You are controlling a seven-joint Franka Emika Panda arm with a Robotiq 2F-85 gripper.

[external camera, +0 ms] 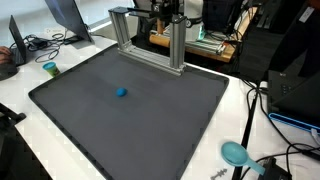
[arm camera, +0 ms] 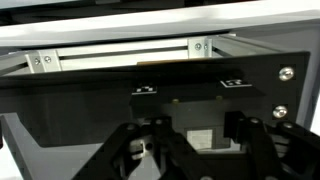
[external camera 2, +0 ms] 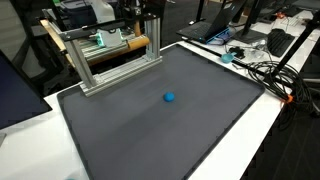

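The wrist view is showing the tool (arm camera: 190, 150) facing the metal frame (arm camera: 120, 55), its jaws partly open, while the blue ball (external camera: 121, 92) is appearing in both exterior views only.

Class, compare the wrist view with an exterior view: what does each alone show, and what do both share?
Only the wrist view: the black panel with silver screws and the gripper up close. Only the exterior view: the small blue ball on the dark grey mat. Both: the silver aluminium frame.
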